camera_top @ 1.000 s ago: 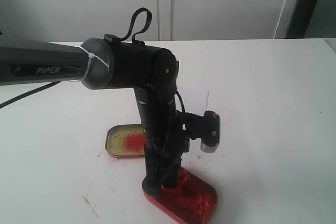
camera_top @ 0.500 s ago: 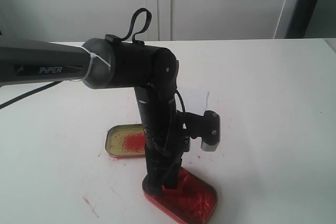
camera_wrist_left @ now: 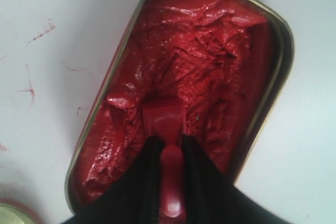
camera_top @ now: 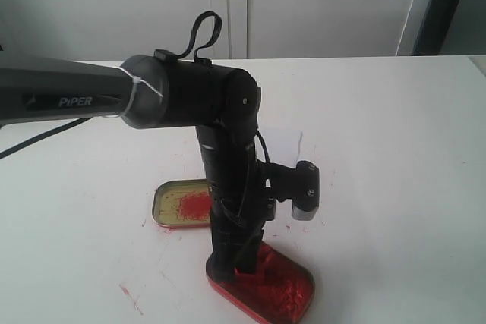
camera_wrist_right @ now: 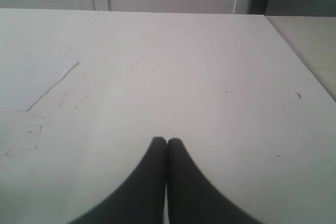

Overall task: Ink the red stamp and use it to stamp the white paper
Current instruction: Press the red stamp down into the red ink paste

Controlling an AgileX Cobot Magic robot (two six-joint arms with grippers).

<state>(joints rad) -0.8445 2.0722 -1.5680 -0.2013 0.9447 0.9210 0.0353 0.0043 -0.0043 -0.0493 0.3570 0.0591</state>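
My left gripper (camera_wrist_left: 169, 145) is shut on the red stamp (camera_wrist_left: 167, 124), gripping its short handle, with the square base pressed down into the red ink paste of the red tin (camera_wrist_left: 231, 56). In the exterior view the left gripper (camera_top: 241, 265) stands upright over that tin (camera_top: 285, 294) near the front edge. The white paper (camera_wrist_right: 31, 82) lies flat on the table, seen in the right wrist view; in the exterior view the paper (camera_top: 281, 142) shows faintly behind the left arm. My right gripper (camera_wrist_right: 167, 141) is shut and holds nothing, hovering over bare table.
A gold-coloured tin lid (camera_top: 182, 204) with a red smear lies left of the red tin. Red ink streaks (camera_top: 129, 297) mark the white table (camera_top: 395, 157). The table's far right edge (camera_wrist_right: 299, 56) shows in the right wrist view.
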